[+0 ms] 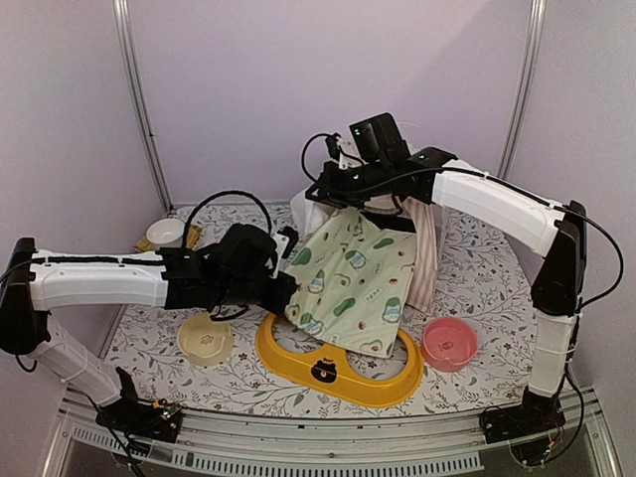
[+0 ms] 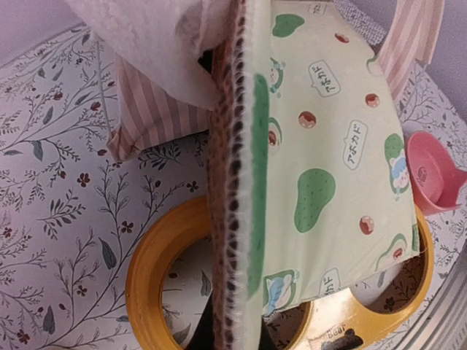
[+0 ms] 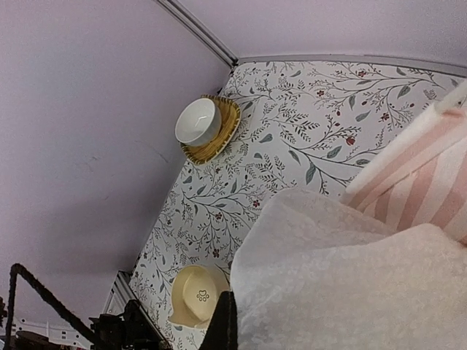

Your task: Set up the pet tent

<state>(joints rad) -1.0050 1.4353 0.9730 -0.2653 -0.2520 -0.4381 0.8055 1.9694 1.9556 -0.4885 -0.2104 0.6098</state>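
Observation:
The pet tent (image 1: pixel 425 248) stands upright at the back centre, with pink-and-white stripes and white lace (image 1: pixel 306 211). A mat (image 1: pixel 353 278) with a green avocado print and a brown quilted underside leans in front of it. My left gripper (image 1: pixel 286 288) is shut on the mat's left edge. In the left wrist view the mat (image 2: pixel 328 146) stands edge-on between my dark fingers (image 2: pixel 191 321). My right gripper (image 1: pixel 340 191) is at the tent's upper part and shut on its lace. In the right wrist view the lace (image 3: pixel 343 277) covers one finger; the other finger (image 3: pixel 226 321) shows beside it.
A yellow double bowl holder (image 1: pixel 298 360) lies at the front centre, partly under the mat. A pink bowl (image 1: pixel 449 343) sits to its right and a cream bowl (image 1: pixel 206 338) to its left. A white bowl (image 1: pixel 165 233) on a tan coaster stands at the back left.

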